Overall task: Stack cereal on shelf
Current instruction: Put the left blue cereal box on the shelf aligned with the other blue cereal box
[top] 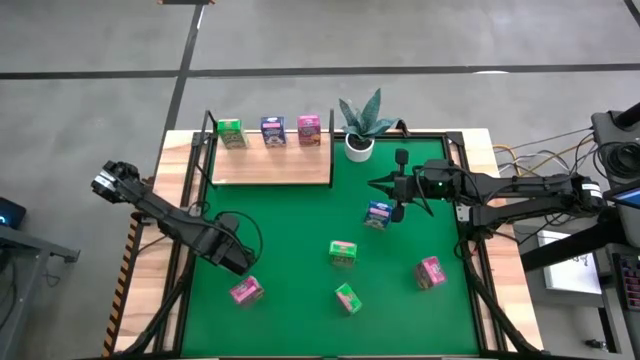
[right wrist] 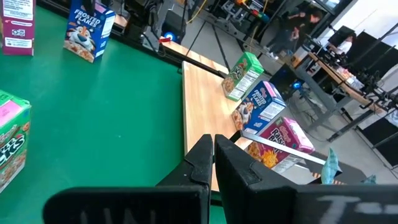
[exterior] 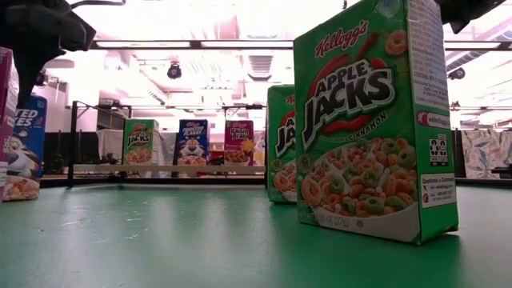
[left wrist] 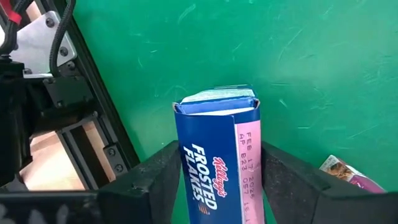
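Note:
My left gripper (top: 232, 258) is at the table's near left, closing on a blue-and-white cereal carton (left wrist: 217, 155), which also shows in the low view (exterior: 28, 148). My right gripper (top: 378, 184) is shut and empty, hovering by another blue-and-white carton (top: 378, 213). The light-wood shelf (top: 270, 165) at the far left holds a green carton (top: 230, 132), a blue-and-white carton (top: 272, 130) and a pink carton (top: 308, 128), all standing. Two green cartons (top: 342, 253) (top: 347, 297) and two pink cartons (top: 245, 290) (top: 430, 270) rest on the green felt. My left gripper has the blue-and-white carton between its two fingers (left wrist: 163, 177), one on each of two opposite faces (left wrist: 184, 180). The narrow top panel faces the wrist camera. The fingers slant down from the table's left. The carton is upright, and its bottom (exterior: 20, 196) seems to rest on the felt.
A potted plant (top: 360, 130) stands at the far edge, just right of the shelf. Black frame rails (top: 470, 230) run along the table's sides. Open felt lies between the shelf and the loose cartons.

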Available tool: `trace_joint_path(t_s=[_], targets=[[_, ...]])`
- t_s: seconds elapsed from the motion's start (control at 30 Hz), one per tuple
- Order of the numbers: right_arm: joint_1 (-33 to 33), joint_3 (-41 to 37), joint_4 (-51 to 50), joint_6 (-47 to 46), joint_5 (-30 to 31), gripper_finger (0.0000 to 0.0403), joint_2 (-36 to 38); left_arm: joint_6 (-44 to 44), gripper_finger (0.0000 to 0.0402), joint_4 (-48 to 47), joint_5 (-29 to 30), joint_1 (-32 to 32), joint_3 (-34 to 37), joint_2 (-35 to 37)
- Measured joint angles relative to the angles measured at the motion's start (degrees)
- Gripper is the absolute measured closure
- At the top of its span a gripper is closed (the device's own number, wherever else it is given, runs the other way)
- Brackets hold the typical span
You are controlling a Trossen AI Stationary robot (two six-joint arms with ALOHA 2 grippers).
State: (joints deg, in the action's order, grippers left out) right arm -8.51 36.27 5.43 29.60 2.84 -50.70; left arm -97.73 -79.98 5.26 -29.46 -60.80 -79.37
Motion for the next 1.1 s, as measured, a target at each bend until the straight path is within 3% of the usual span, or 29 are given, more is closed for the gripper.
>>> trace_joint_path(t_s=[0.4,0.53,0.8,0.9,1.1], targets=[[0.0,0.04,-0.2,-1.25,0.01,0.0394,0.0,3.35,0.0282,0.0,0.66,0.18,-2.42,-0.07],[0.0,0.04,-0.2,-1.48,0.03,0.0394,0.0,10.0,0.0284,-0.35,8.02,0.29,-8.09,-0.07],[0.0,0.09,-0.5,-2.05,0.01,0.0394,0.0,38.01,0.0284,-0.49,28.5,4.07,-23.57,-1.14],[0.0,0.09,-0.74,-3.26,0.02,0.0394,0.0,50.16,0.0284,-0.39,31.82,7.47,-28.81,-2.01],[0.0,0.09,-2.76,-4.27,0.01,0.0394,0.0,73.84,0.0284,0.37,32.82,17.18,-35.28,-3.7]])
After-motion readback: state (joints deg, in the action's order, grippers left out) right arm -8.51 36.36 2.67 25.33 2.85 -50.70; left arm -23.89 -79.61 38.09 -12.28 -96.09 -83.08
